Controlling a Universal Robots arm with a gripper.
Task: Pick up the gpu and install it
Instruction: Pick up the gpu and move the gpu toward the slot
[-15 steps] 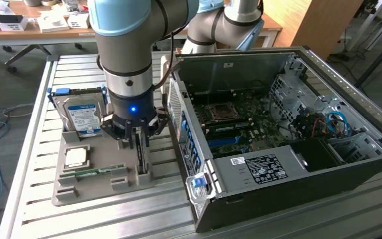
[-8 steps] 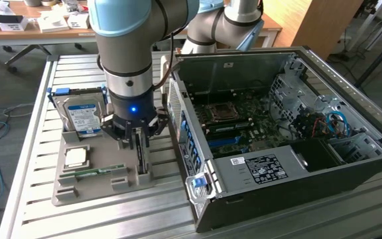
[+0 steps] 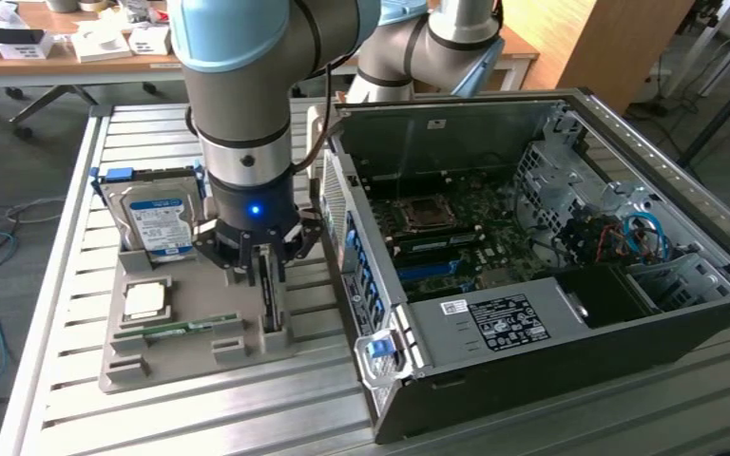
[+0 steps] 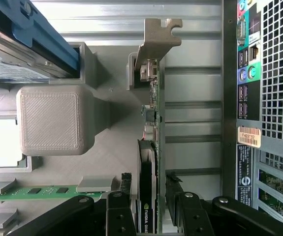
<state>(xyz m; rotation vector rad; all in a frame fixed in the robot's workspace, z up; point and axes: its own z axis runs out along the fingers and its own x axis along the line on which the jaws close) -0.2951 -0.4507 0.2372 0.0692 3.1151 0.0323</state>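
Straddling the gpu, the gripper has its black fingers part open, one on each side of the card, with a thin gap showing on both sides, so nothing is gripped. The card stands on edge in a slot of the grey printed tray. Its pale metal bracket is at the end away from the fingers, and a black cooler marked NVIDIA sits between them. In the exterior view the gripper hangs straight down over the gpu, at the tray edge toward the exterior view's right. Elsewhere on the tray, toward the exterior view's left: a green memory stick stands on its long edge in its groove near the front. A square processor lies just behind it. A hard drive with a blue label stands upright in a blue caddy at the far end. Just beside the tray, on the exterior view's right, is an open computer case lying on its side, motherboard exposed. Its rear port panel faces the card. Tray and case rest on a slatted aluminium table.
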